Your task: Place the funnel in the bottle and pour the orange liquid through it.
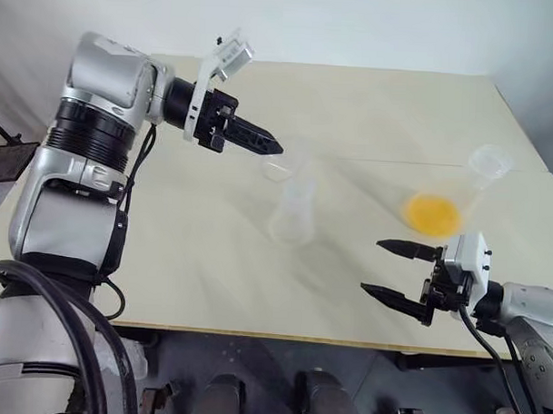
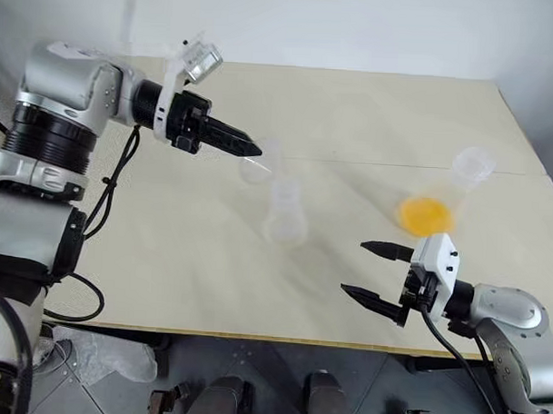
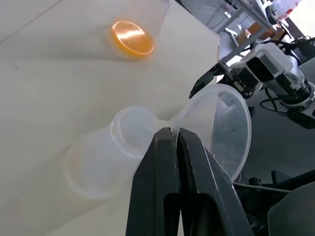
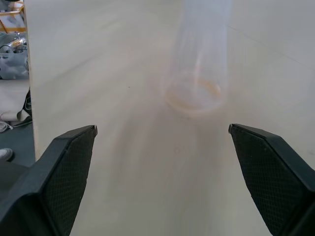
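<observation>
Barely visible funnel [image 3: 216, 123] pinched in left end effector [image 1: 277, 149] above bottle [image 1: 290, 212]; right end effector [image 1: 380, 265] spread wide.

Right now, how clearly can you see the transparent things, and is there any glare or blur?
Left eye view: the funnel and bottle nearly vanish against the pale table; the orange liquid stands out. Left wrist view: the liquid glints, the funnel rim is sharp. Right wrist view: the bottle is smeared and soft.
</observation>
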Robot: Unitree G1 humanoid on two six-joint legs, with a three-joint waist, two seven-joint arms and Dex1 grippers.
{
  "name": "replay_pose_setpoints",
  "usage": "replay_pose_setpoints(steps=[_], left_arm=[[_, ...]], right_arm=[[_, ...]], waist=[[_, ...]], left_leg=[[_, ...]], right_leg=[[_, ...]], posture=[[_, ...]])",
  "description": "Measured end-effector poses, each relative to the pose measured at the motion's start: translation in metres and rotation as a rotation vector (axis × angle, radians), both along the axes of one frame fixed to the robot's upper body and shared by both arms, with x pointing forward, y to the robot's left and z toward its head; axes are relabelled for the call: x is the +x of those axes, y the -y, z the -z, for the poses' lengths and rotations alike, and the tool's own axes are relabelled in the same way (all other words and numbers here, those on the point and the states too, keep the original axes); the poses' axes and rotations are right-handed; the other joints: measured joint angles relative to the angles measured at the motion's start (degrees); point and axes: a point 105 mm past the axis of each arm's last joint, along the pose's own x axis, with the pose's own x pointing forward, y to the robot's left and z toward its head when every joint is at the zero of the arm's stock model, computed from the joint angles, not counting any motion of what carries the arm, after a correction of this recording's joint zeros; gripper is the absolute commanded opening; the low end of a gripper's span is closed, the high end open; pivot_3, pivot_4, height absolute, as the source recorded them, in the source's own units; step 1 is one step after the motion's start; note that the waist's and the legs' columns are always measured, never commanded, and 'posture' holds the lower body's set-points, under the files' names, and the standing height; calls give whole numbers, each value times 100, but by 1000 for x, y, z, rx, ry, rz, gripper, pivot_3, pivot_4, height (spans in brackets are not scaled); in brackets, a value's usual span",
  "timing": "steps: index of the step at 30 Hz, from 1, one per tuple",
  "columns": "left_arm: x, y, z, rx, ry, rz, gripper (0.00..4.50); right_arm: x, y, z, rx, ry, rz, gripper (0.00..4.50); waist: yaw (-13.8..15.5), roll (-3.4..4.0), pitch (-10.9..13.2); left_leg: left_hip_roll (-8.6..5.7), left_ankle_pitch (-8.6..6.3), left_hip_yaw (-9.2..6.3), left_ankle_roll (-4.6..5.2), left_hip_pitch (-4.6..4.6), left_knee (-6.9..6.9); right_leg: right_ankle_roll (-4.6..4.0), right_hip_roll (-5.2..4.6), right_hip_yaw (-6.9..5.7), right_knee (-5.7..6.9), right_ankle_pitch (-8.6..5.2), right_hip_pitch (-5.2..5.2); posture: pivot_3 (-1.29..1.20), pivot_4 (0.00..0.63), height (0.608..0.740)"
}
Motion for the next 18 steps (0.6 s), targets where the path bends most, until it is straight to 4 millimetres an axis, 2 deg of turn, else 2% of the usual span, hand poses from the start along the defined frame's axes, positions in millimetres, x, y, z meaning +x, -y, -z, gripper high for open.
replay_pose_setpoints(steps=[12, 15, 18], left_arm=[[16, 9, 22, 60, -22, -63, 43], [19, 10, 22, 63, -16, -76, 628], [21, 12, 20, 69, 5, -80, 1567]], right_arm=[[-5, -2, 4, -3, -11, 13, 4500], [-6, -1, 5, -3, -16, 20, 4500], [-6, -1, 5, -3, -15, 25, 4500]], waist=[[0, 0, 0], [4, 0, 0], [2, -1, 0]], left_leg=[[-1, 0, 2, 0, 0, 1], [-2, 0, 1, 0, 0, 1], [-2, 0, 1, 0, 0, 1]], right_leg=[[0, 1, 1, 2, 0, -1], [0, 0, 0, 2, 0, -2], [0, 0, 0, 2, 0, -2]], posture=[[0, 150, 740], [0, 150, 740], [0, 150, 740]])
